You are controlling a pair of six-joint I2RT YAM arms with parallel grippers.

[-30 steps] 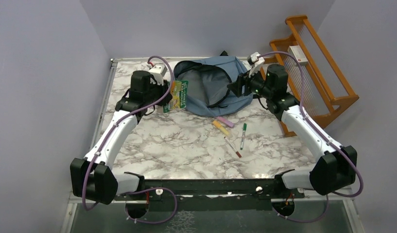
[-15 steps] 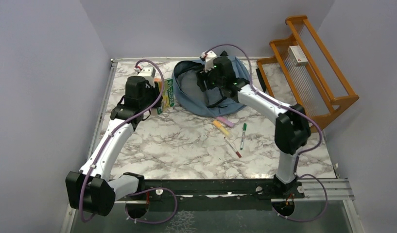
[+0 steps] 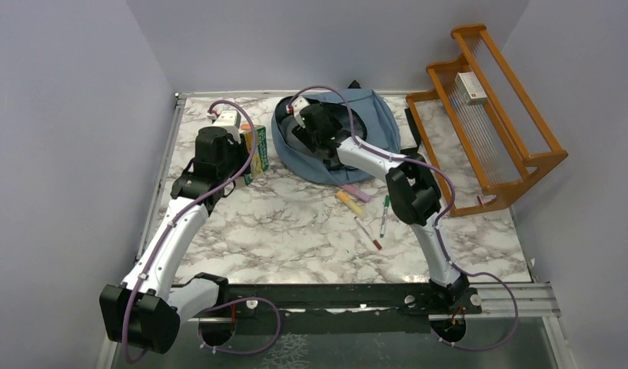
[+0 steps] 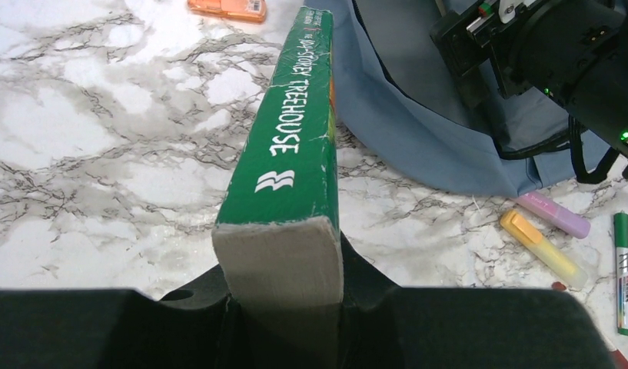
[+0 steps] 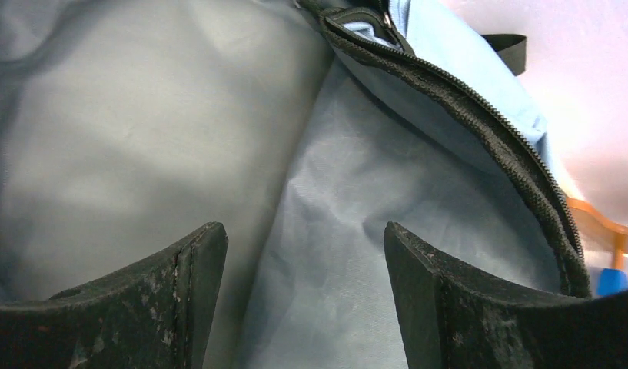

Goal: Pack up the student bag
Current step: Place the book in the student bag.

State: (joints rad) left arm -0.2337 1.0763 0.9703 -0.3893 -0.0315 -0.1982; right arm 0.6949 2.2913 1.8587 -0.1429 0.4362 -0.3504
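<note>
The student bag [image 3: 381, 117] lies at the far middle of the marble tabletop [image 3: 295, 231] in the top external view, its main opening unzipped and gaping toward the left. The right end effector [image 3: 297, 132] is inside that opening, the arm reaching across from the right base. The left end effector [image 3: 244, 159] holds a book [image 3: 257, 146] on edge just left of the bag. Nearer than the bag lie a pink highlighter [image 3: 355, 192], a yellow highlighter [image 3: 349, 203], a green marker [image 3: 385, 215] and a red pen [image 3: 367, 233]. A wooden rack [image 3: 491, 123] stands on the tabletop's right part.

From the left wrist, the left end effector [image 4: 284, 307] is clamped on the lower end of the book [image 4: 295, 154], green spine up with white lettering. The blue side of the student bag [image 4: 418, 146] lies just right of the book, the black right arm above it. An orange item [image 4: 227, 8] lies at the top edge; the pink highlighter [image 4: 553, 215], yellow highlighter [image 4: 541, 246] and green marker [image 4: 621, 269] are at the right.

From the right wrist, the right end effector [image 5: 303, 307] stands wide apart with nothing between its fingers [image 5: 195, 292]. It faces the grey lining [image 5: 141, 138] inside the student bag [image 5: 464, 54], with the dark zipper [image 5: 480, 123] curving down the right.
</note>
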